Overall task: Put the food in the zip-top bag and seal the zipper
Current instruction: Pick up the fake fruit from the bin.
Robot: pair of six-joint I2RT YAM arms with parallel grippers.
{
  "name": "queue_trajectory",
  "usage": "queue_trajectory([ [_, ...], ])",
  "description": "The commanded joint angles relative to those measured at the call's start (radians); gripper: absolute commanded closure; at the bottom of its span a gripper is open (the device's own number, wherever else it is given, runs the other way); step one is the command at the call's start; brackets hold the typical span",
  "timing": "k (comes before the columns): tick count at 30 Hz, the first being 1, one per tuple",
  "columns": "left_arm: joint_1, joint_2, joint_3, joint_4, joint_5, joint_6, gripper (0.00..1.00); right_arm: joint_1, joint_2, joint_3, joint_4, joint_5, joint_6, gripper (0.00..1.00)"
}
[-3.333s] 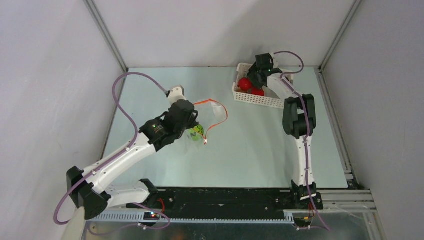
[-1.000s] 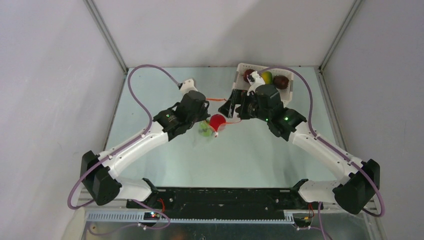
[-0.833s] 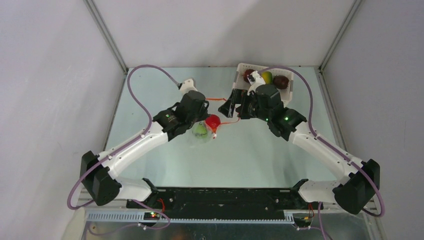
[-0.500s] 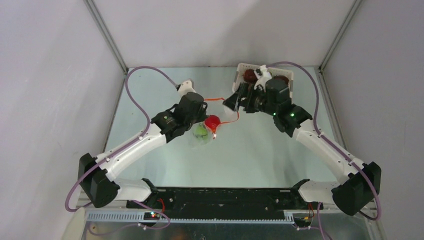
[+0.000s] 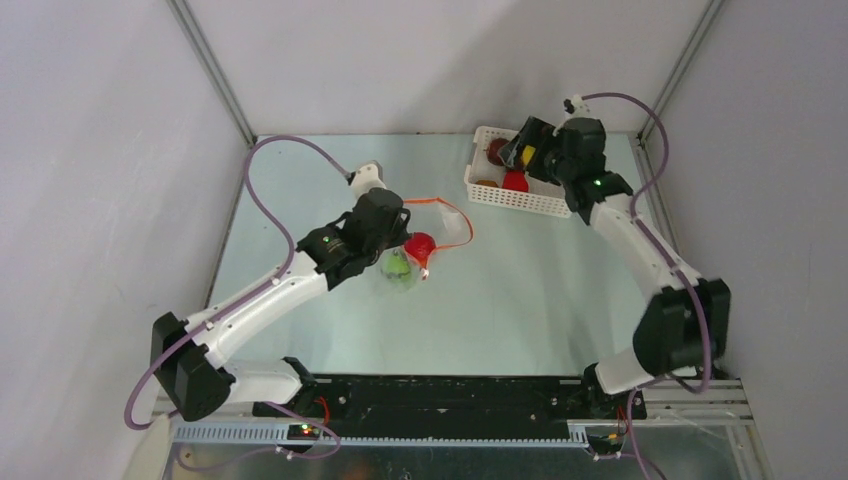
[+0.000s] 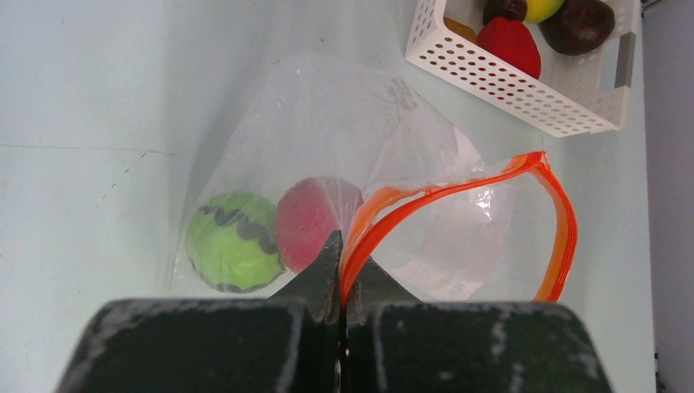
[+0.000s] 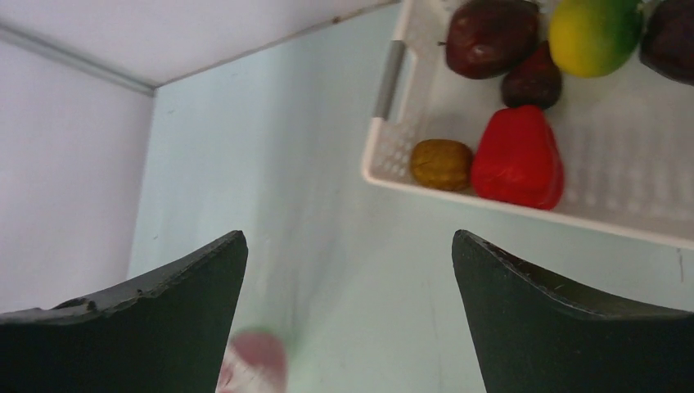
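Note:
The clear zip-top bag lies mid-table with its orange-red zipper standing open in a loop. My left gripper is shut on the zipper edge, the strip pinched between its tips. Inside the bag sit a green ball and a red ball. My right gripper hovers open and empty over the white basket. In the right wrist view, the gripper looks down on more food: a red piece, a maroon one and a yellow-green one.
The basket stands at the back right, near the rear wall and the corner post. It also holds a small brown piece. The left arm's purple cable loops over the left side of the table.
The red ball has dropped from my right gripper into the bag. The right arm then swung back to the basket with its jaws wide. The left gripper kept its hold on the zipper.

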Motion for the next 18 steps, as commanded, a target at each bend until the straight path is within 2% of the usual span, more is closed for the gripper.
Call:
queue_trajectory([
  [1,0.008,-0.026,0.016,-0.01,-0.058,0.0,1.0,-0.001,0.173,0.109,0.03,0.162,-0.014,0.0],
  [9,0.015,-0.027,0.013,-0.014,-0.066,0.007,1.0,0.009,0.572,0.511,-0.101,0.289,-0.045,0.0],
  [14,0.021,-0.011,0.02,-0.01,-0.055,0.009,1.0,0.009,0.72,0.639,-0.117,0.353,0.099,0.0],
  [18,0.025,0.002,0.028,-0.015,-0.049,0.011,1.0,0.011,0.783,0.667,-0.079,0.343,0.203,0.0],
])
